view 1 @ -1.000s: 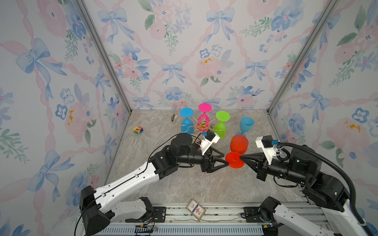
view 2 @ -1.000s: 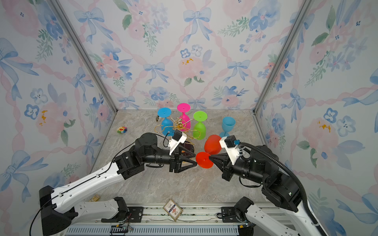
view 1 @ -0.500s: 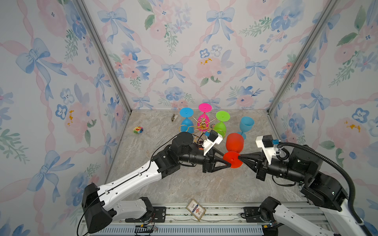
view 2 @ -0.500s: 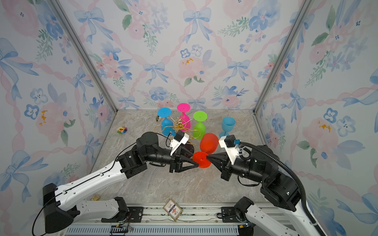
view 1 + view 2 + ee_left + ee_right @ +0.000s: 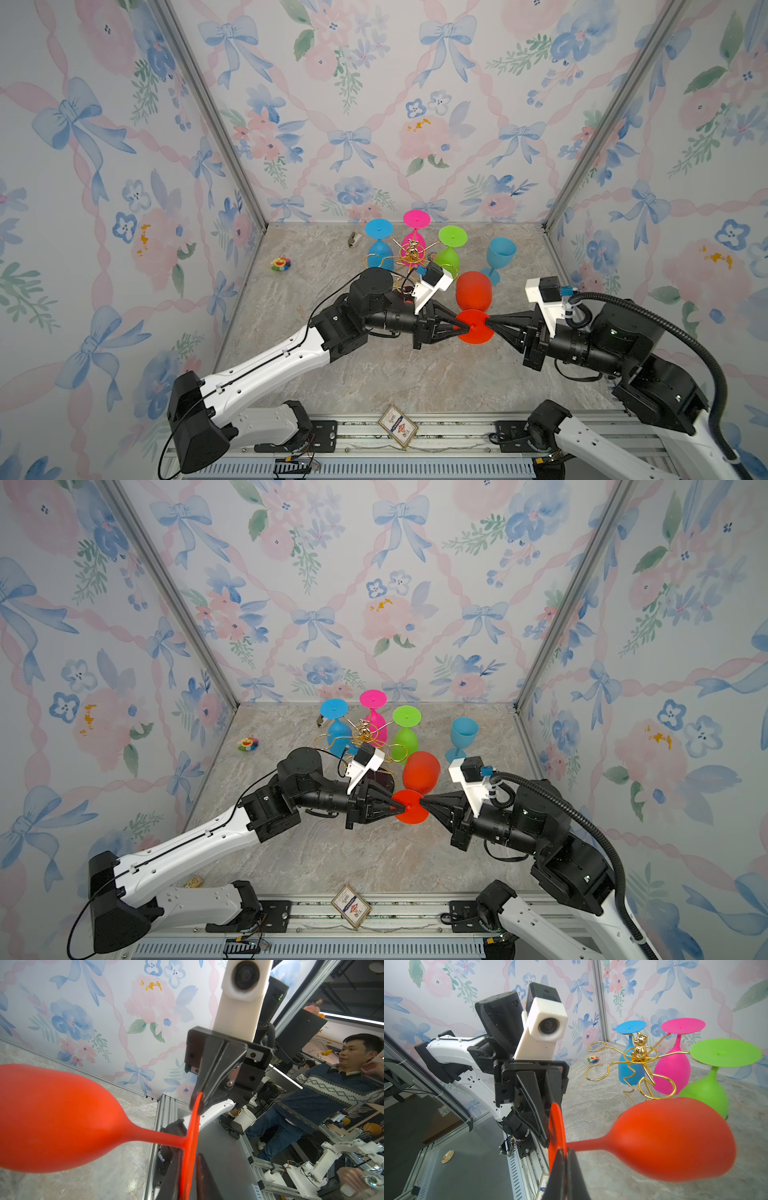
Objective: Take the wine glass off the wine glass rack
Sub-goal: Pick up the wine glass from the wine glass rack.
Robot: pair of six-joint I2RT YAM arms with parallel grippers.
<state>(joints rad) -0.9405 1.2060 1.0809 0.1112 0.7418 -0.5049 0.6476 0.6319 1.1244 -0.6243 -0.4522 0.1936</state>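
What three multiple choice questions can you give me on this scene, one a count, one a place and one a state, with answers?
1. How many glasses hang on the wine glass rack? A two; B three; C five.
2. Where is the light-blue glass? A on the rack; B upright on the table beside the rack; C lying on its side.
3. The right hand is: A open over the rack; B shut on a rack loop; C shut on the red wine glass by its foot.
Answers: 1 B, the blue glass, pink glass and green glass hang foot up; 2 B, it stands rim up, apart from the rack; 3 C, its fingers pinch the foot's rim.
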